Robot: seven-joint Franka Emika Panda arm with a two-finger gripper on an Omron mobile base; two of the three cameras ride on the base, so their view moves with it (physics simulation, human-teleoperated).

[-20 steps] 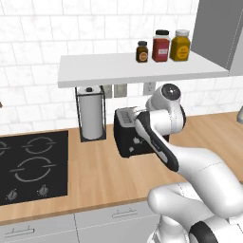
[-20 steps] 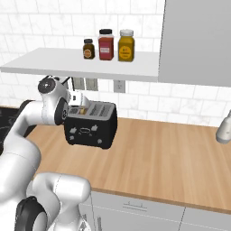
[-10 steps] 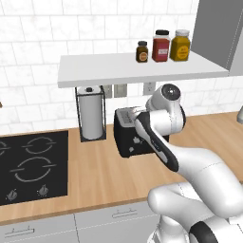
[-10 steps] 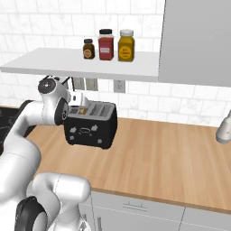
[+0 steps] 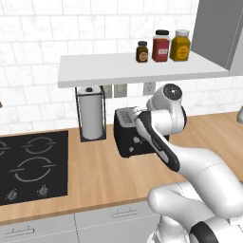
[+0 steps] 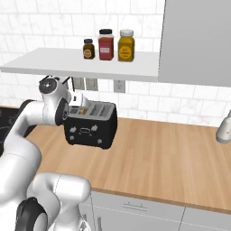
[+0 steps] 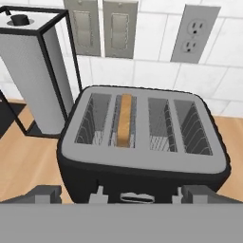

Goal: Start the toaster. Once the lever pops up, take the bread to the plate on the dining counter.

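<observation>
Pincer (image 7: 121, 197) released, tips straddling the toaster (image 7: 142, 142) front in hand view; bread (image 7: 125, 119) upright in second slot, 11 o'clock of centre: thin, light, crumbly, pinch top edge; base views: toaster (image 5: 130, 135) on counter (image 6: 171, 153).

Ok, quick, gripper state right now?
Gripper: open and empty, fingers wide apart just above the front of the black boxy four-slot toaster.

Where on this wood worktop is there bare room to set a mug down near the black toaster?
Bare wood lies right of the black four-slot toaster, running toward the grey spout, and in front of the toaster toward the counter edge. It is crowded on the toaster's left: the paper towel holder and black hob sit there.
</observation>
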